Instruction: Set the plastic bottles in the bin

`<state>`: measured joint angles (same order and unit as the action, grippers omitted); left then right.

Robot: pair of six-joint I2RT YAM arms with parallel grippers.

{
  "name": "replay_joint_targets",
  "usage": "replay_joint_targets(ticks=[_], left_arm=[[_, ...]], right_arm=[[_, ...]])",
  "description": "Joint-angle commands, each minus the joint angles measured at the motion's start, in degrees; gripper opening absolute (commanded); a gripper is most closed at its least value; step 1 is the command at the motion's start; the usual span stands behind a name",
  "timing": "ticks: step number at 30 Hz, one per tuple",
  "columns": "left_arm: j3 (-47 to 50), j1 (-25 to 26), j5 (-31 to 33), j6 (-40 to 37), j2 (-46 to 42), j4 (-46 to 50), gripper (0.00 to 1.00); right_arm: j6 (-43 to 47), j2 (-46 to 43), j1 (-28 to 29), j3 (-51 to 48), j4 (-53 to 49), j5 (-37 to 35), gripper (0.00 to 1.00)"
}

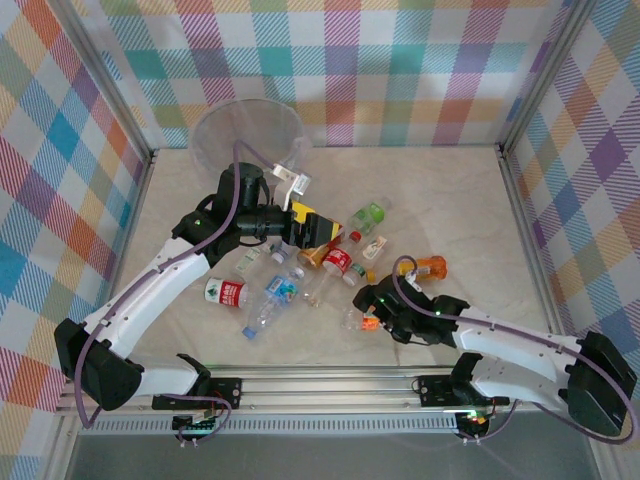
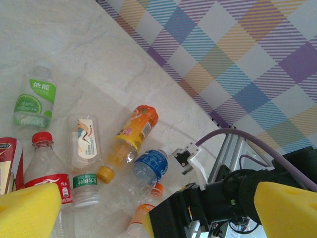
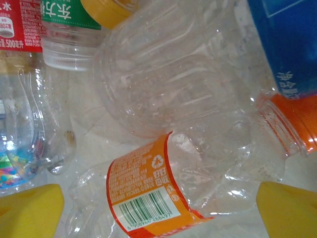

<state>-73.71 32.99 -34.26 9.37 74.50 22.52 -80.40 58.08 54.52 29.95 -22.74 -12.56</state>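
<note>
Several plastic bottles lie scattered mid-table: a red-labelled one (image 1: 228, 292), a blue-labelled one (image 1: 272, 300), a green-labelled one (image 1: 368, 215) and an orange one (image 1: 430, 267). The bin (image 1: 245, 103) stands at the back left, translucent grey. My left gripper (image 1: 318, 232) hovers open over the pile, and its yellow pads (image 2: 27, 210) have nothing between them. My right gripper (image 1: 368, 318) is low over the table and open. Its pads (image 3: 29, 210) stand on either side of a crushed clear bottle with an orange label (image 3: 148, 198), without closing on it.
In the left wrist view, green-labelled (image 2: 34, 96), white-labelled (image 2: 85, 139), orange (image 2: 133, 131) and blue-labelled (image 2: 148, 171) bottles lie near the right arm's black gripper body (image 2: 198, 213). Checked walls enclose the table. A metal rail (image 1: 320, 385) runs along the near edge.
</note>
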Motion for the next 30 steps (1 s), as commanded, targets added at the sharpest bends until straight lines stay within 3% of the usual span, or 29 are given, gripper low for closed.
replay_joint_targets(ticks=[1, 12, 22, 30], left_arm=[[-1.3, 0.4, -0.8, -0.6, -0.1, 0.6, 1.0], [-1.3, 0.5, -0.7, -0.8, -0.2, 0.8, 1.0], [-1.5, 0.5, -0.9, -0.8, -0.7, 0.9, 1.0], [-1.5, 0.5, -0.5, -0.9, -0.8, 0.9, 1.0]], right_arm=[[-1.5, 1.4, -0.5, 0.4, 2.8, -2.0, 1.0], [-0.4, 7.0, -0.7, 1.3, 2.7, 1.5, 0.97], [0.5, 4.7, -0.7, -0.1, -1.0, 1.5, 0.91], [1.5, 5.7, -0.7, 0.4, -0.1, 1.0, 0.95]])
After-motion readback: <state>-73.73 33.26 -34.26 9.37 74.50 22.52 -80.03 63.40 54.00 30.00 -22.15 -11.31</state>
